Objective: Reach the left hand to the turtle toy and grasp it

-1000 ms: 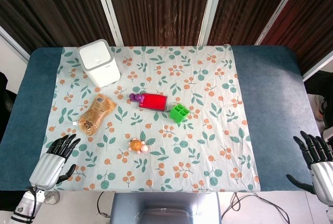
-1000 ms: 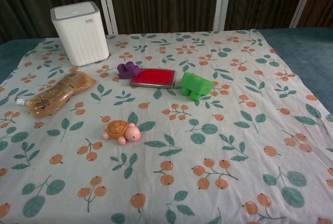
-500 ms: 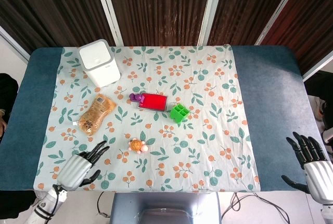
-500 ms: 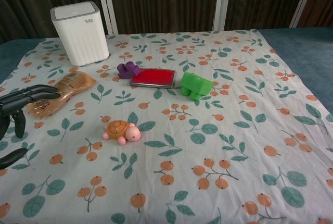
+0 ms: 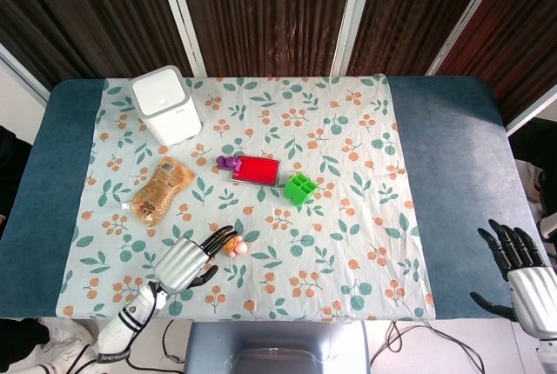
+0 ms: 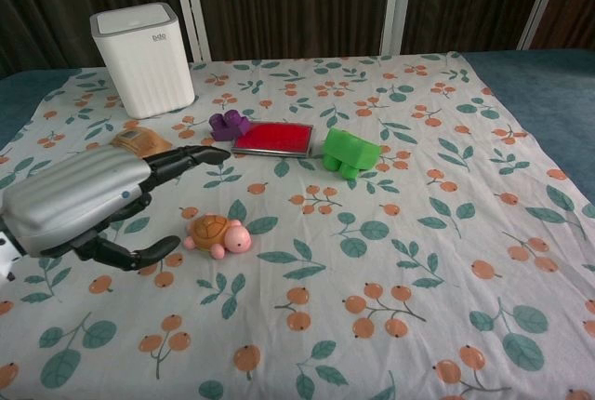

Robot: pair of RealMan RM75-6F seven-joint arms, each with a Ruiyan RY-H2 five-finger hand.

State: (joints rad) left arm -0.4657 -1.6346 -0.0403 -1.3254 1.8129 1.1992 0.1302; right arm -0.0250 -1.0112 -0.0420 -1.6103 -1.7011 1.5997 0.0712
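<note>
Turtle toy at table centre, left hand at its nine o'clock, snack pouch at ten, bin at eleven, block at two.

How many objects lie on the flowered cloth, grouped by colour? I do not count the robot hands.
White: 1, the bin
Brown: 1, the snack pouch
Purple: 1, the small toy
Red: 1, the flat case
Green: 1, the block toy
Orange and pink: 1, the turtle toy
Total: 6
</note>
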